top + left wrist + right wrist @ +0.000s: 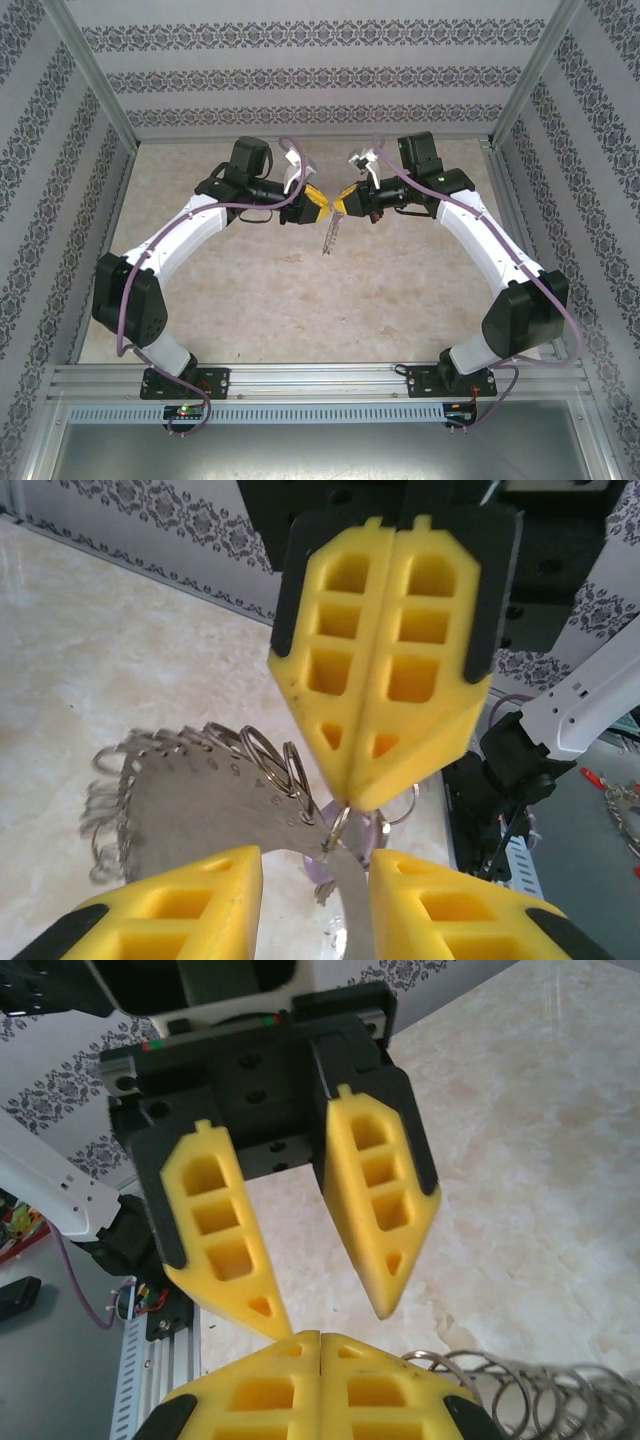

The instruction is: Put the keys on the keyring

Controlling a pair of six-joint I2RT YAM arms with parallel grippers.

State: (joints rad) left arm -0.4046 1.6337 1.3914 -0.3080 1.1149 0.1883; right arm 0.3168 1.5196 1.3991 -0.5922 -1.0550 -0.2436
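Above the desk, my shut right end effector pinches the keyring; the key hangs below, at my parted left end effector

From the top the keyring is way too small, so its strung pieces can't be told apart. In the left wrist view its left loops are smeared into blur and the key is plainly in view. Right wrist view: loops chopped off by the bottom edge.
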